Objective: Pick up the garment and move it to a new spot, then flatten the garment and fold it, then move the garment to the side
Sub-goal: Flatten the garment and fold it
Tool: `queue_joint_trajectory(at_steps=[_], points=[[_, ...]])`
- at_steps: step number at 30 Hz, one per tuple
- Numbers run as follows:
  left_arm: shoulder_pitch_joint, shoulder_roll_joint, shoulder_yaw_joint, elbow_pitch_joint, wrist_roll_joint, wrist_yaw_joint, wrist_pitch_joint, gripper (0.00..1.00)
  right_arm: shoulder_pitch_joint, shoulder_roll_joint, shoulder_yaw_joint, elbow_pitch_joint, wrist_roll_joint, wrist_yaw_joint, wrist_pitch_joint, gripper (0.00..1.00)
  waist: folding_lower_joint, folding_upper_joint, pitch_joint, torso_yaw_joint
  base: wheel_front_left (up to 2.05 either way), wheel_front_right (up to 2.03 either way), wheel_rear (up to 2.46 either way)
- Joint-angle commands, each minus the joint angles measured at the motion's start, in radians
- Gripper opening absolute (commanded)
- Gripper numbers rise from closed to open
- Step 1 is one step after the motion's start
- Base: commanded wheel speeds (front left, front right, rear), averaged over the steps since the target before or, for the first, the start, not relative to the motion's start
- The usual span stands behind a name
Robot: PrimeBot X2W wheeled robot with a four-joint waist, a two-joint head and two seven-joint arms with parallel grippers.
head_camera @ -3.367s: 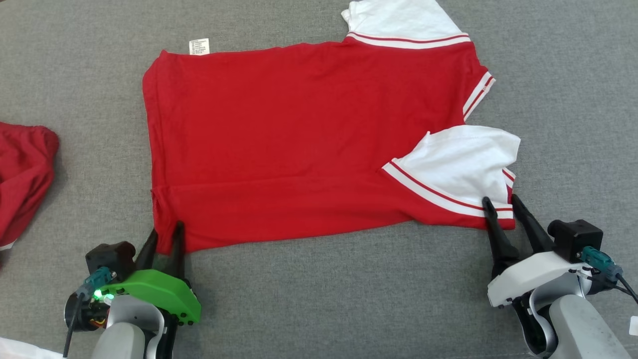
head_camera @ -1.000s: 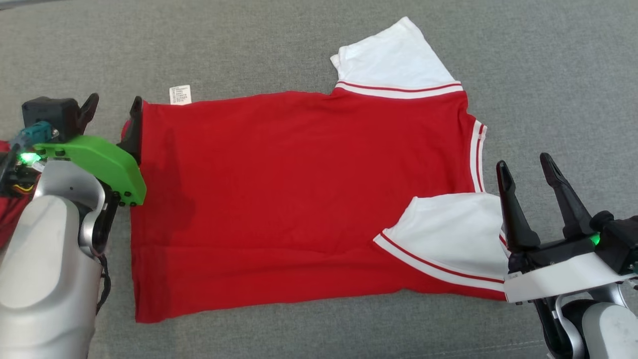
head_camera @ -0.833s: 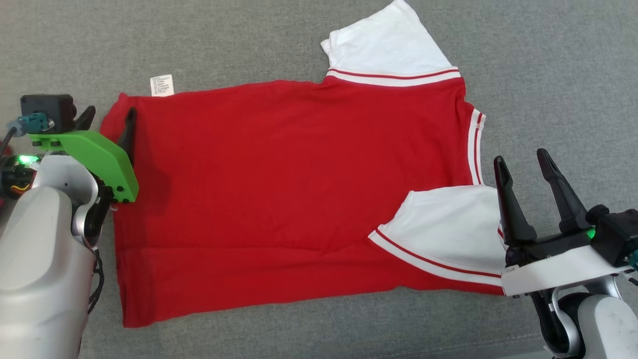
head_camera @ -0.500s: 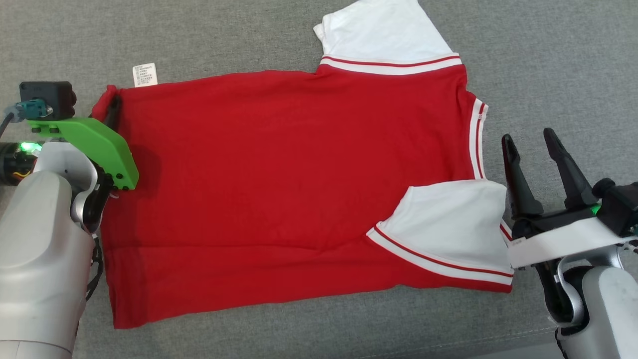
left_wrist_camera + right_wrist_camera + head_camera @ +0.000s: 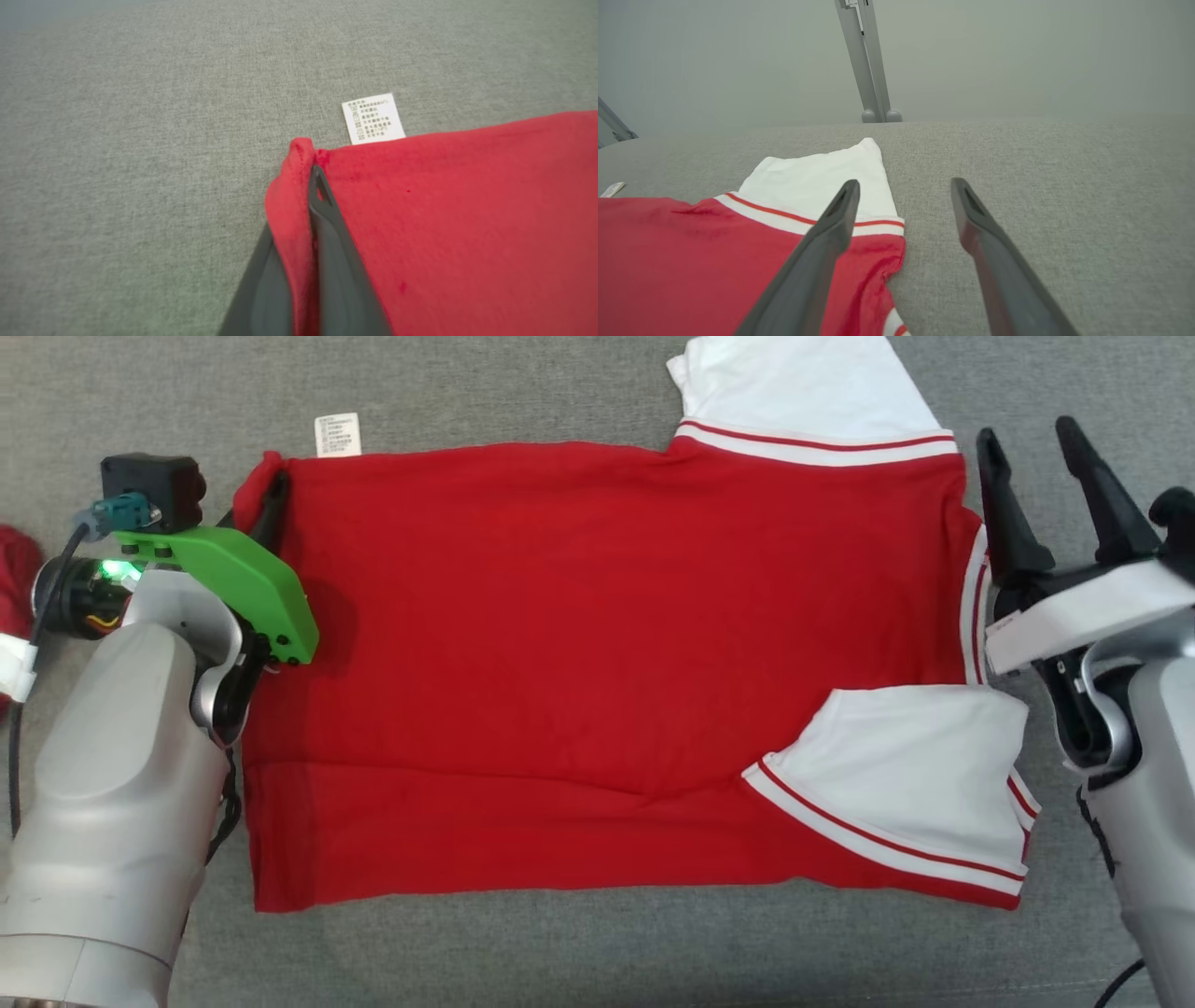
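— Grey woven surface (image 5: 579, 961) under everything. Where does the garment (image 5: 597, 635) sit on it?

— It is spread flat in the middle, the red body running left to right, with the hem (image 5: 252, 803) at the left and the striped collar edge (image 5: 971, 607) at the right. Bare grey strips run along its near and far edges, and more lies open beyond the right side. Past the left arm (image 5: 121, 784), at the left margin of the head view, lies a bunch of other red cloth (image 5: 17, 569), apart from the garment.

— And the sleeves?

— See the far white sleeve (image 5: 794, 383) sticking out past the far edge. Then the near white sleeve (image 5: 915, 765) is folded in over the red body at the near right corner.

— The grippers?

— Well, the left gripper (image 5: 271, 504) is clamped on the far left corner of the hem, beside the white care label (image 5: 338, 434). At the far right shoulder the right gripper (image 5: 1025, 434) has its fingers (image 5: 1004, 513) spread wide, holding nothing.

— What do the wrist views add?

— From the left wrist view, the hem is rolled up and pinched between both fingers. From the head view, one finger is hidden. From the right wrist view, one finger is over the red shoulder and the other over bare grey, though I cannot tell whether either touches. That view also shows pale metal struts (image 5: 868, 60) beyond the far edge.
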Motion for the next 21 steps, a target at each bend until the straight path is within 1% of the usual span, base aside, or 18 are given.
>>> queue_joint_trajectory(at_steps=[1,10,17,21], points=[[-0.007,-0.012,-0.016,0.012,-0.009,0.0,-0.004,0.0,-0.042,-0.013,0.009,0.033,0.019,-0.001,0.003,1.0,0.0,0.0,0.025,0.041,0.0,0.0,0.0],[-0.049,-0.055,-0.086,0.031,-0.046,0.0,-0.043,0.0,-0.279,-0.067,0.091,0.261,0.079,-0.001,0.015,1.0,0.0,0.0,0.059,0.121,0.0,0.0,0.0],[-0.08,-0.079,-0.136,0.056,-0.076,0.001,-0.068,0.0,-0.439,-0.107,0.195,0.441,0.121,-0.001,0.085,1.0,0.0,0.0,0.071,0.158,0.0,0.0,0.0],[-0.094,-0.086,-0.159,0.073,-0.094,0.001,-0.079,0.0,-0.504,-0.115,0.248,0.52,0.147,-0.001,0.118,1.0,0.0,0.0,0.07,0.167,0.0,0.0,0.0]])
